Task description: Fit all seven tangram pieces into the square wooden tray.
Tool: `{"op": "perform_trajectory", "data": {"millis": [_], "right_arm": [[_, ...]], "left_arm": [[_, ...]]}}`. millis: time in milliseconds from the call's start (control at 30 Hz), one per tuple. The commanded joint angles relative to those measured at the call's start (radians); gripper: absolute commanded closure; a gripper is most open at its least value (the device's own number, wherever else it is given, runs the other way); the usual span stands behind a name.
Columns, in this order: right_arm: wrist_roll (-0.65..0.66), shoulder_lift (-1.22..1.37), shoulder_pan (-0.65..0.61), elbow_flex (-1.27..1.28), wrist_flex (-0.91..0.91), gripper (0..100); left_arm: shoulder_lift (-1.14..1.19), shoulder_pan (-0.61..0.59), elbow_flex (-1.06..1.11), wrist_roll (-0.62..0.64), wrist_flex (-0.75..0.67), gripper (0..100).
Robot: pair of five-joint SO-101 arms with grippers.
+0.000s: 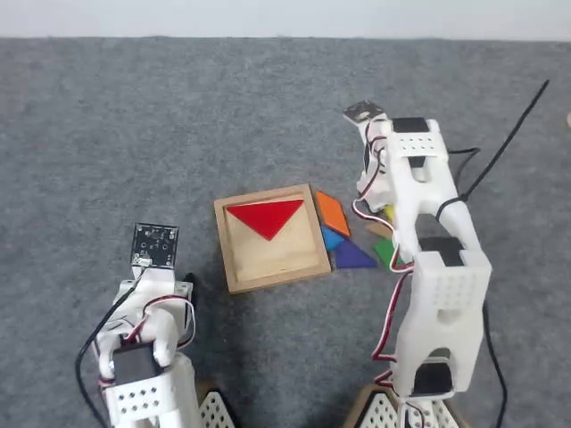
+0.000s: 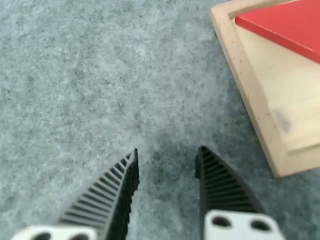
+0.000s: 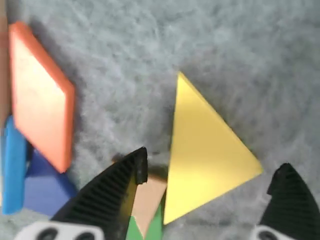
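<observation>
While only the red triangle [image 1: 266, 217] sits in the wooden tray [image 1: 234, 267] on the high view, the orange piece [image 1: 333, 213] and others lie beside it; left wrist: left gripper [image 2: 168, 151] hangs parted over carpet [image 2: 75, 75]; right wrist: right gripper [image 3: 214, 160] gapes around the yellow triangle [image 3: 205, 135], gripping nothing; six remain, I'd say.

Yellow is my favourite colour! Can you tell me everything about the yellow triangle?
The yellow triangle is a flat, smooth piece with sharp corners, painted-looking. It lies flat on the grey carpet, between the open fingers of the right pincer. One corner sits by a tan piece and a green piece; I cannot tell if they touch.
</observation>
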Motion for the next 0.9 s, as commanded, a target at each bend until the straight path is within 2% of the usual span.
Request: {"op": "perform_trajectory", "data": {"millis": [0,233,467,667,867], "right_arm": [[0.025,0.005,0.03,-0.025,-0.061,64.5],[0.066,0.061,0.036,-0.025,-0.079,65.0],[0.058,0.062,0.041,-0.025,-0.047,82.7],[0.014,0.03,0.041,-0.028,-0.044,83.2],[0.005,-0.111,0.056,-0.028,0.05,82.0]], "left_arm": [[-0.018,0.003,-0.008,0.006,0.006,81],[-0.018,0.003,-0.008,0.006,0.006,81],[-0.018,0.003,-0.008,0.006,0.006,81],[-0.018,0.003,-0.008,0.006,0.006,81],[-0.018,0.003,-0.008,0.006,0.006,81]]}}
